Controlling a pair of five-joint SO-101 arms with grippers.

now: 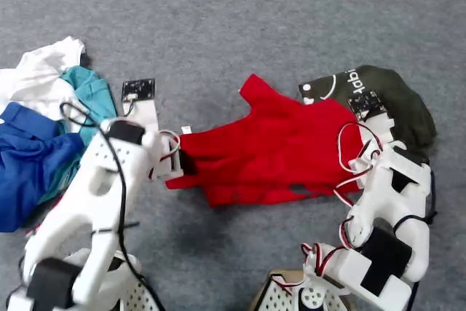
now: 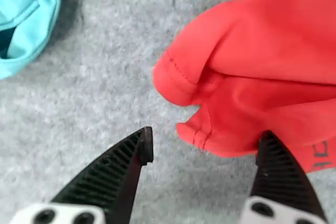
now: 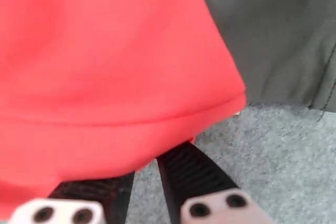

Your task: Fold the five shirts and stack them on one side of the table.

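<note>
A red shirt [image 1: 277, 147] lies spread across the middle of the grey table [image 1: 218, 27]. My left gripper [image 2: 207, 148] is open at the shirt's left edge [image 1: 175, 162], and a folded corner of the red shirt [image 2: 252, 77] sits between its black fingers [image 2: 137, 153]. At the shirt's right edge is my right gripper [image 1: 362, 152]. In the right wrist view this gripper [image 3: 157, 156] is shut on the hem of the red shirt [image 3: 105, 77], and the cloth covers one finger. A dark olive shirt [image 1: 400, 100] lies partly under the red one at the right.
A heap of a white shirt [image 1: 36, 74], a teal shirt [image 1: 91, 96] and a blue shirt [image 1: 29, 158] lies at the table's left edge. The teal shirt [image 2: 23, 14] is near my left gripper. Bare table stretches behind the red shirt.
</note>
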